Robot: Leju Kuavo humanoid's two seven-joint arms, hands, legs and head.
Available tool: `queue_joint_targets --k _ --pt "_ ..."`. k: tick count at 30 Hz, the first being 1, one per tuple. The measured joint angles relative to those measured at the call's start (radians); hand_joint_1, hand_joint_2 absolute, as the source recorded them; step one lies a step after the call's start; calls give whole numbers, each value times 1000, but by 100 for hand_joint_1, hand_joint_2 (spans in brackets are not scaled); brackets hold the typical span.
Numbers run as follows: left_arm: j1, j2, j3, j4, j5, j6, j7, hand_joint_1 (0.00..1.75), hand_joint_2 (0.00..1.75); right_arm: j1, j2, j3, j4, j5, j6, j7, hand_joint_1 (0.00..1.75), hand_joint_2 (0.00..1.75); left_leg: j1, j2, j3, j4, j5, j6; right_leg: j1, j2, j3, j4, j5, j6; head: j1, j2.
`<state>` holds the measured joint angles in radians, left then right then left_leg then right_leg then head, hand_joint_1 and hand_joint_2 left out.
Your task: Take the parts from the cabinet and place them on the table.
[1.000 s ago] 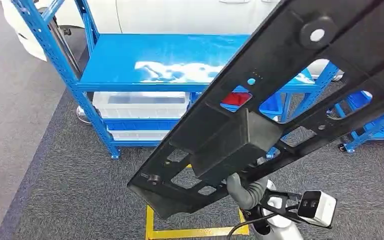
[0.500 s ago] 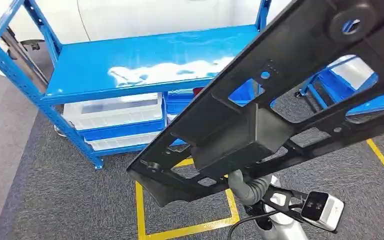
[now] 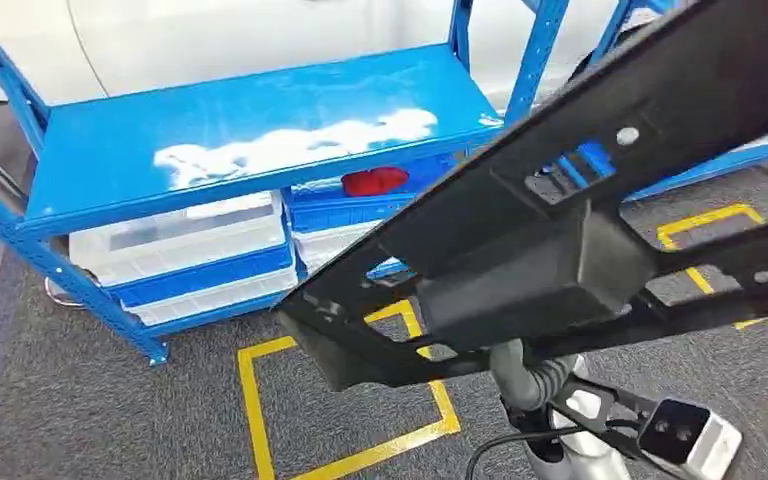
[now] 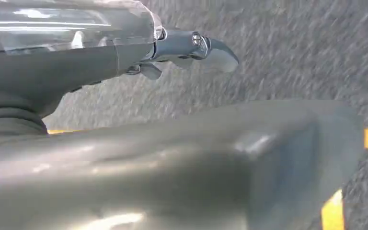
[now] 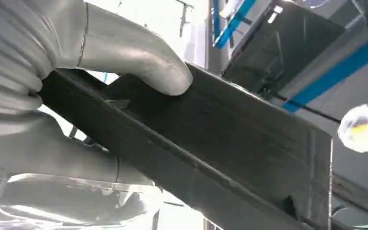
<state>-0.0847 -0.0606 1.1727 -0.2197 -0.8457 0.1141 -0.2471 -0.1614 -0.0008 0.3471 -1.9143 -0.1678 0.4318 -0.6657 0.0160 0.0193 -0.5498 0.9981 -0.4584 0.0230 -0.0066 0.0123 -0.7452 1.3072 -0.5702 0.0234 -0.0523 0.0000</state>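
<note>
A long black plastic part (image 3: 560,260) with cut-outs and a box-shaped block hangs slanted across the head view, in front of the blue cabinet (image 3: 240,140). My right hand (image 3: 525,375) grips it from below, near the block. In the right wrist view the thumb of that hand (image 5: 124,57) presses on the part's dark edge (image 5: 230,143). My left hand (image 4: 76,72) hangs over grey carpet and holds nothing, with one finger stretched out straight.
The cabinet's top shelf is bare. White and blue bins (image 3: 190,260) and a red item (image 3: 373,182) sit on its lower shelves. A yellow tape square (image 3: 260,400) marks the grey carpet. Another blue rack (image 3: 720,160) stands at the right.
The whole picture has shifted, so the camera has turned: the cabinet now lies further left and the yellow square has come further into sight. The black part stays in my right hand.
</note>
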Motion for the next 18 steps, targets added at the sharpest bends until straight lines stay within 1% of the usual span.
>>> queue_joint_targets --k 1,2,3,4,5,6,7,8,9,10,11,12,13,14,15,16,17,18 --pt "1 3 0 0 2 -4 -15 0 0 14 0 0 -10 8 -2 0 175 175 0 13 0 0 -1 -1 -3 -2 -14 27 1 2 0 0" --pt "1 7 0 0 6 -12 -34 0 0 26 0 0 -19 18 -3 0 175 175 0 24 1 0 -3 -3 -7 -5 -2 4 24 3 0 0" --pt "1 9 0 0 7 -14 -45 0 0 33 0 0 -27 24 -2 0 175 175 0 35 3 1 -5 -4 -8 -11 31 -58 60 3 0 0" --pt "0 10 0 0 5 -15 -54 0 0 38 0 1 -37 34 -2 0 175 175 0 47 5 2 -7 -8 -8 -25 86 -160 106 1 0 0" --pt "0 11 0 0 -2 -20 -62 0 0 39 0 1 -47 43 -4 0 175 175 -1 56 9 3 -11 -13 -5 -63 139 -254 138 -4 0 0" --pt "0 18 0 0 -2 -33 -69 0 0 38 0 1 -54 52 -8 0 175 175 -8 64 10 5 -15 -19 8 -101 152 -287 122 -11 0 0" --pt "0 19 0 0 -7 -48 -74 0 0 39 1 2 -61 58 -12 0 175 175 -9 69 10 6 -16 -24 9 -82 149 -288 130 -20 0 0" --pt "-2 24 0 0 -14 -60 -79 0 0 39 1 2 -69 64 -17 0 175 175 -9 79 12 6 -17 -30 11 -73 145 -286 129 -23 0 0" --pt "-4 26 -2 0 -22 -70 -82 0 0 39 1 2 -80 73 -24 0 175 175 -9 91 14 4 -18 -35 14 -62 142 -285 129 -29 0 0" --pt "-8 29 -5 0 -30 -73 -85 0 0 39 1 2 -93 79 -32 0 175 175 -9 101 17 3 -19 -41 12 -51 141 -290 133 -36 0 0" --pt "-11 34 -8 0 -39 -73 -85 0 0 40 2 3 -110 81 -38 0 175 175 -2 85 16 11 -30 -48 2 -38 148 -299 139 -44 0 0" --pt "-13 35 -10 0 -48 -74 -84 0 0 38 2 3 -124 77 -47 0 175 175 -2 40 5 43 -58 -50 2 -30 148 -302 141 -50 0 0" --pt "-12 38 -11 0 -56 -74 -81 0 0 38 3 4 -134 74 -53 0 175 175 0 14 -22 108 -99 -51 2 -22 148 -302 142 -55 0 0" --pt "-9 42 -13 0 -58 -74 -77 0 0 40 3 4 -141 69 -56 0 175 175 0 0 -59 193 -140 -53 3 -8 147 -302 143 -56 0 0" --pt "-7 45 -15 0 -63 -74 -72 0 0 42 3 4 -148 64 -59 0 175 175 0 -6 -96 272 -171 -54 4 7 146 -301 143 -57 0 0" --pt "-5 47 -18 0 -65 -70 -68 0 0 47 3 3 -154 61 -61 0 175 175 0 -9 -119 318 -177 -55 5 22 146 -300 143 -58 0 0" --pt "-5 50 -19 0 -65 -61 -68 0 0 53 3 2 -162 57 -59 0 175 175 0 -10 -117 310 -156 -54 5 36 148 -300 143 -58 0 0" --pt "-6 50 -20 0 -65 -56 -67 0 0 57 3 0 -167 51 -49 0 175 175 0 -11 -96 261 -119 -52 5 49 149 -299 143 -57 0 0"
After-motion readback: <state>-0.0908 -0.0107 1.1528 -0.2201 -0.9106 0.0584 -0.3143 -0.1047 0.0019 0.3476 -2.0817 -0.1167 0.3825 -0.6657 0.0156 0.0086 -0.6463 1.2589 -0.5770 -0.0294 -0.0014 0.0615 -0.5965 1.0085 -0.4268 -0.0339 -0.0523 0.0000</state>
